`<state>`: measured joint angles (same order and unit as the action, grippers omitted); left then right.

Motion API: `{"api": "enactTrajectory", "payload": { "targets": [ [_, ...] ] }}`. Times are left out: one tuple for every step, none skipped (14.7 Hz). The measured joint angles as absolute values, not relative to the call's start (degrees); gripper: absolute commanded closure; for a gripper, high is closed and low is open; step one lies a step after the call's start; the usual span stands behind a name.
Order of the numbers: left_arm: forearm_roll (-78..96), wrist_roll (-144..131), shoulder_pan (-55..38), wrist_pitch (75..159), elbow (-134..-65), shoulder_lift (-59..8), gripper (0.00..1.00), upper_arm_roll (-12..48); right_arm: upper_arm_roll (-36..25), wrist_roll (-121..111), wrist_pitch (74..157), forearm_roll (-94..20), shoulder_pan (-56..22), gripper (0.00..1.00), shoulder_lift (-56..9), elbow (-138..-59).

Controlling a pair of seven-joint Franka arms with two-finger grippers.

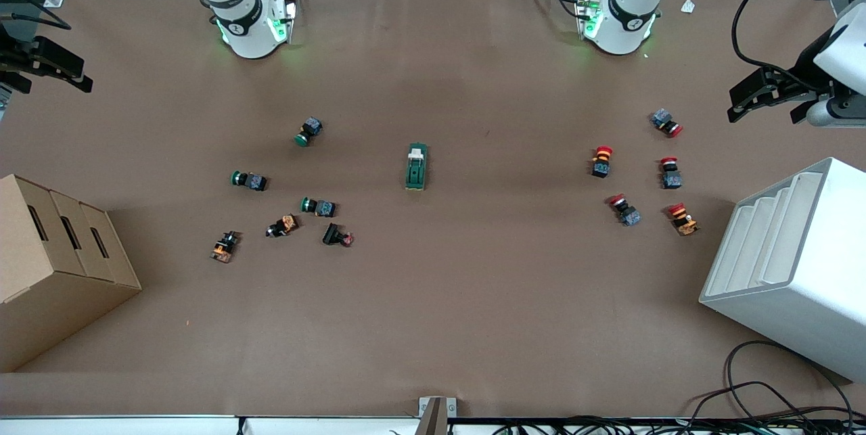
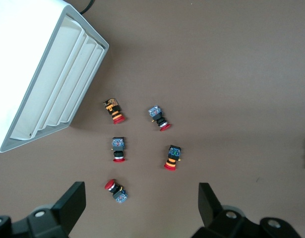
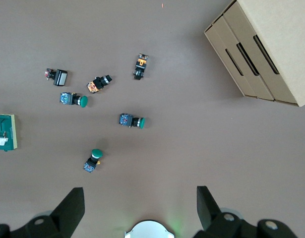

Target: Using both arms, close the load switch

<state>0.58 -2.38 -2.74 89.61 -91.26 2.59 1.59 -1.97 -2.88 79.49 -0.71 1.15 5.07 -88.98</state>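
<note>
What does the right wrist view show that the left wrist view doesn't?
Only the right wrist view shows most of the load switch, the green push buttons and the cardboard box. Only the left wrist view shows the red push buttons and the white tiered bin; just a sliver of something shows at that view's edge. Both share the brown table, and each shows its own open hand, right hand and left hand, over it.

No text, label, brand name or number is readable on the table, the switches, the boxes or the arms; any markings on the small parts are too tiny to make out.
</note>
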Motion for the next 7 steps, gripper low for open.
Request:
{"api": "enactTrajectory", "payload": {
  "targets": [
    [0.59,-2.38,-2.74,89.61,-91.20,2.58,0.00,1.59,-1.97,-2.88,79.49,-0.71,1.15,0.00,5.07,-88.98],
    [0.58,-2.38,-2.74,89.61,-91.10,2.59,0.00,1.59,-1.97,-2.88,79.49,-0.71,1.15,0.00,5.07,-88.98],
    [0.58,-2.38,-2.74,89.61,-90.99,2.59,0.00,1.59,-1.97,-2.89,79.49,-0.71,1.15,0.00,5.07,-88.98],
    [0.58,-2.38,-2.74,89.61,-90.89,2.59,0.00,1.59,-1.97,-2.89,79.49,-0.71,1.15,0.00,5.07,-88.98],
    [0.58,-2.38,-2.74,89.61,-90.83,2.59,0.00,1.59,-1.97,-2.89,79.49,-0.71,1.15,0.00,5.07,-88.98],
    [0.58,-2.38,-2.74,89.61,-90.80,2.59,0.00,1.59,-1.97,-2.90,79.53,-0.71,1.15,0.00,5.07,-88.98],
    [0.58,-2.38,-2.74,89.61,-90.79,2.58,0.00,1.59,-1.96,-2.90,79.62,-0.71,1.15,0.00,5.07,-88.98]
  ]
}}
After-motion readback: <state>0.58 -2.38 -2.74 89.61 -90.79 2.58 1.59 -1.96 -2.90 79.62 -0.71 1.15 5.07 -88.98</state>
